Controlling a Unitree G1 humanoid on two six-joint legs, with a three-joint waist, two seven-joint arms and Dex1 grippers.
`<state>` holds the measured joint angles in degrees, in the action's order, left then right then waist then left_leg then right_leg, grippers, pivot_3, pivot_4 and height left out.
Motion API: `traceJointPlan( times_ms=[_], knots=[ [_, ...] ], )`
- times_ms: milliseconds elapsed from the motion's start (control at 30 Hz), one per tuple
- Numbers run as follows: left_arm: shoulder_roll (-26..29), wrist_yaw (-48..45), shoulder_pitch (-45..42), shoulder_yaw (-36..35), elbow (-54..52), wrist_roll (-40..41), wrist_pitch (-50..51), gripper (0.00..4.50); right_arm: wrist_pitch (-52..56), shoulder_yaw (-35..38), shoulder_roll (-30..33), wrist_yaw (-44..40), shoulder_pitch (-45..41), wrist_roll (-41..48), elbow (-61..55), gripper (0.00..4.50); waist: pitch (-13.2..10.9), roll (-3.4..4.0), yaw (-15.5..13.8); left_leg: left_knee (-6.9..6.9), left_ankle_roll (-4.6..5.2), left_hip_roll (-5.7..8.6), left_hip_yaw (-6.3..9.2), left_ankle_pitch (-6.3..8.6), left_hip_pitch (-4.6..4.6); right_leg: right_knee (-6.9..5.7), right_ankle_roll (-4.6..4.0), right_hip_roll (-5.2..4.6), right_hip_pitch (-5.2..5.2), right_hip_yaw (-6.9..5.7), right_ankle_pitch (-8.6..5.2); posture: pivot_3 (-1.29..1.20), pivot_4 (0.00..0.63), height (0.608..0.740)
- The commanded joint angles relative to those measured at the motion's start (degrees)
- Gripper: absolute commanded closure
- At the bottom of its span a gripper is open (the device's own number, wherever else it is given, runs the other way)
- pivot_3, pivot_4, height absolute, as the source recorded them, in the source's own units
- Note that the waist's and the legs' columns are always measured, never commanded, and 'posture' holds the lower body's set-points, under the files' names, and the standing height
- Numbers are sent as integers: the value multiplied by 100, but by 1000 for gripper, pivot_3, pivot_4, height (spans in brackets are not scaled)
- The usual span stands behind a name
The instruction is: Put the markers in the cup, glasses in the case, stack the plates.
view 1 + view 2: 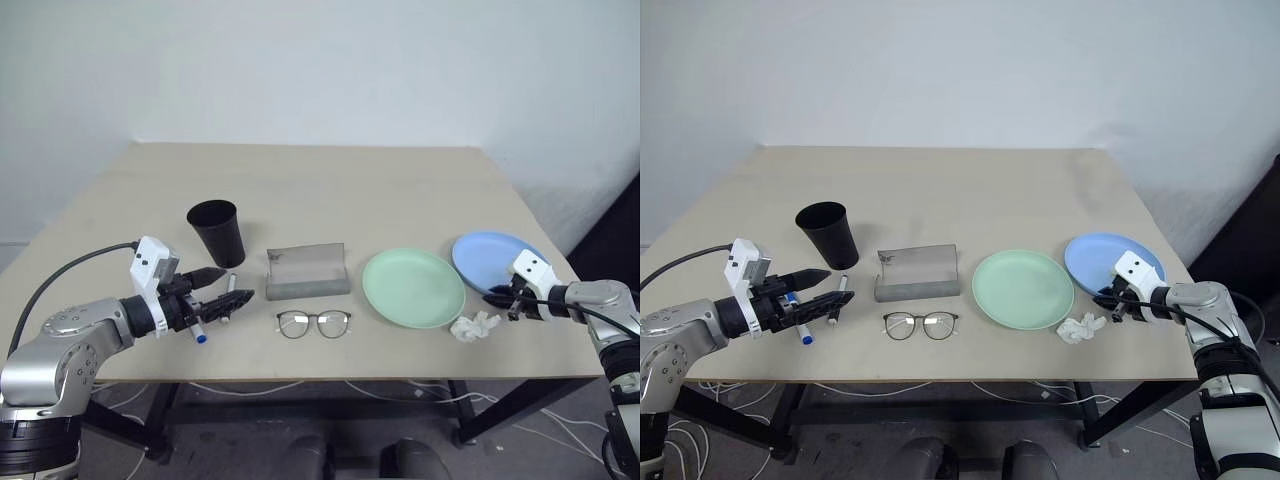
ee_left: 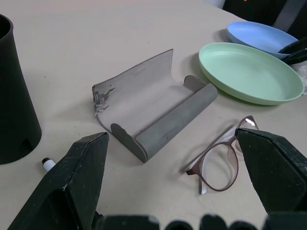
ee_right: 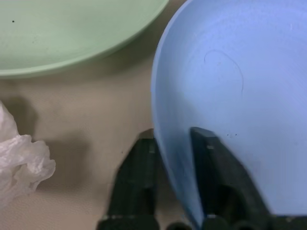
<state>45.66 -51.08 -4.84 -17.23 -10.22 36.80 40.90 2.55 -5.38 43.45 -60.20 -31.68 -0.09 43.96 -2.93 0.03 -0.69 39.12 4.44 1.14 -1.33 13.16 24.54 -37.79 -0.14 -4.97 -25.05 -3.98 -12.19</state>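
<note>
My right gripper (image 3: 173, 140) is shut on the near rim of the light blue plate (image 1: 492, 256), one finger (image 3: 136, 184) outside the rim and the other inside. The pale green plate (image 1: 412, 287) lies just left of it. My left gripper (image 1: 221, 287) is open, hovering over two markers: the blue-ended one (image 1: 200, 336) and the black-capped one (image 1: 232, 285), both partly hidden by its fingers. The black cup (image 1: 218, 231) stands upright just behind them. The grey case (image 1: 307, 271) lies open mid-table, with the glasses (image 1: 313, 323) in front of it.
A crumpled white tissue (image 1: 475, 326) lies near the front edge between the two plates, close to my right gripper. The table's front edge (image 1: 350, 377) runs just below the glasses. The far half of the table (image 1: 320, 180) is bare.
</note>
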Motion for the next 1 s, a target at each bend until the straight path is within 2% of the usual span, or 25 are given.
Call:
traceJointPlan(
  times_ms=[33,400,833,1000],
  knots=[
    [18,30,-19,-205,-193,91,-69,0,37,58,49,-27,-118,-26,22,4462,1,-1,-4,1,0,-1,0,0,-2,0,1,0,3,0,1,0,0,701],
    [2,59,-36,-181,-173,107,-85,0,-38,173,-39,281,-355,30,72,4462,5,-8,-4,2,0,1,8,0,-2,1,2,-2,7,-2,1,0,0,701],
    [-24,51,18,-170,-157,76,-157,0,-173,288,-368,422,-687,107,-623,4462,3,-3,46,-11,0,0,3,0,6,1,2,2,-14,5,1,0,0,701],
    [-52,60,73,-176,-180,72,-188,0,-299,49,-383,-58,-297,148,-1492,4462,3,-3,39,-13,0,1,2,0,8,2,2,1,-16,5,1,0,0,701]
  ],
)
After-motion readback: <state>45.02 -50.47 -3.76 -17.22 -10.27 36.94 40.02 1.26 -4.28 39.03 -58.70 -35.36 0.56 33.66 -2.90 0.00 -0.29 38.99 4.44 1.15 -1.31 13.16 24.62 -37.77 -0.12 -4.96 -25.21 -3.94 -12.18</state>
